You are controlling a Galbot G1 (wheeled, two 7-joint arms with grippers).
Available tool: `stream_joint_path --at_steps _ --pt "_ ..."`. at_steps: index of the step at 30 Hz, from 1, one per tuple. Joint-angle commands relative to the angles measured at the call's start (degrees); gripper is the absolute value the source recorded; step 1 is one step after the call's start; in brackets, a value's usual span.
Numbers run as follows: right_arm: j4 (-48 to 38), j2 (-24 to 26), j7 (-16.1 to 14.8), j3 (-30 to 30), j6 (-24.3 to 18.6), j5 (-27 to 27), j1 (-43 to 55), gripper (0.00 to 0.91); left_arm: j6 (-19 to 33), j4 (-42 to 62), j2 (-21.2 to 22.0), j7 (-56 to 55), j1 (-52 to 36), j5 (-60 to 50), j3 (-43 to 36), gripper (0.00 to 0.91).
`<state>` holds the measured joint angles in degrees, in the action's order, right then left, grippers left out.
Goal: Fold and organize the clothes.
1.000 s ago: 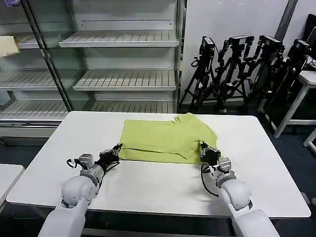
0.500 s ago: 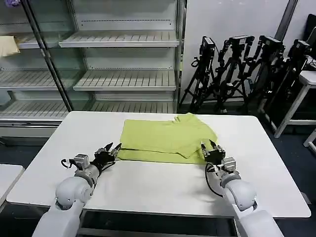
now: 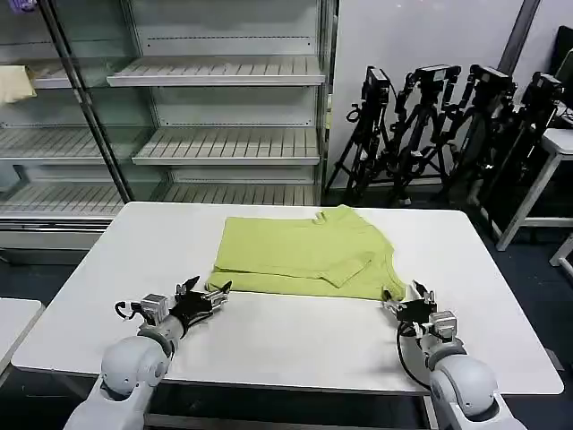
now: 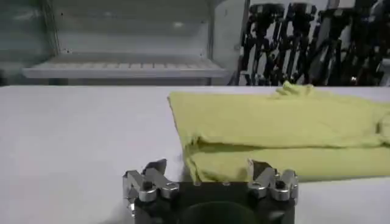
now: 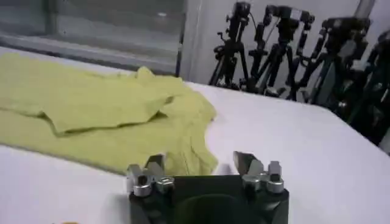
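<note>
One lime T-shirt (image 3: 303, 257) lies folded on a white tabletop (image 3: 295, 345), spread flat with one short sleeve doubled over on top. Two end effectors rest low over the tabletop, one at each near corner of the T-shirt.

The left end effector (image 3: 208, 293) sits just short of the T-shirt's near left corner. Its two fingers are spread apart and grip nothing. In the left wrist view, the left end effector (image 4: 207, 176) has the T-shirt's (image 4: 286, 131) folded edge straight ahead of it, close to the fingertips; whether they touch the cloth cannot be told.

The right end effector (image 3: 410, 300) sits just beside the T-shirt's near right corner, slightly outward of it. Its two fingers are also spread apart and empty. In the right wrist view, the right end effector (image 5: 201, 170) has the T-shirt's (image 5: 97, 109) rumpled corner just ahead of the one finger, with bare tabletop (image 5: 292, 134) ahead of the other.

Beyond the tabletop stand one glass-fronted case of bare shelves (image 3: 215, 98) and a row of black tripods (image 3: 448, 125) against the wall.
</note>
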<state>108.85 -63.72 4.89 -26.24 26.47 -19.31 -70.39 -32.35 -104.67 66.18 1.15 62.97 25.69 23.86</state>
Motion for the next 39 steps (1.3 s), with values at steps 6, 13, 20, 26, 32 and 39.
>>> stream_joint_path --at_steps 6,13,20,26,32,39 --pt "1.68 0.26 -1.02 -0.84 0.96 -1.57 -2.03 0.000 -0.69 1.51 0.03 2.58 0.48 -3.68 -0.52 0.010" --pt "5.84 0.32 -1.61 -1.62 0.18 -1.24 -5.32 0.000 -0.65 -5.02 -0.99 4.74 5.84 -7.00 1.08 0.000" --pt "11.99 0.68 -2.67 -3.95 -0.86 -0.46 -13.06 0.000 -0.50 -12.99 -1.84 4.99 13.54 -7.58 3.72 0.000" --pt "17.60 1.00 -3.28 -6.57 -2.32 0.42 -20.63 0.000 0.87 -21.07 -3.58 4.17 24.63 -8.93 7.92 0.000" --pt "21.37 0.38 -3.59 -7.77 -4.32 2.34 -26.99 0.000 1.41 -24.74 -4.16 3.11 30.44 -9.03 12.88 0.000" --pt "24.04 0.01 -3.70 -7.38 -3.76 3.45 -31.59 0.907 1.53 -26.89 -5.09 9.99 37.06 -10.03 18.32 0.453"
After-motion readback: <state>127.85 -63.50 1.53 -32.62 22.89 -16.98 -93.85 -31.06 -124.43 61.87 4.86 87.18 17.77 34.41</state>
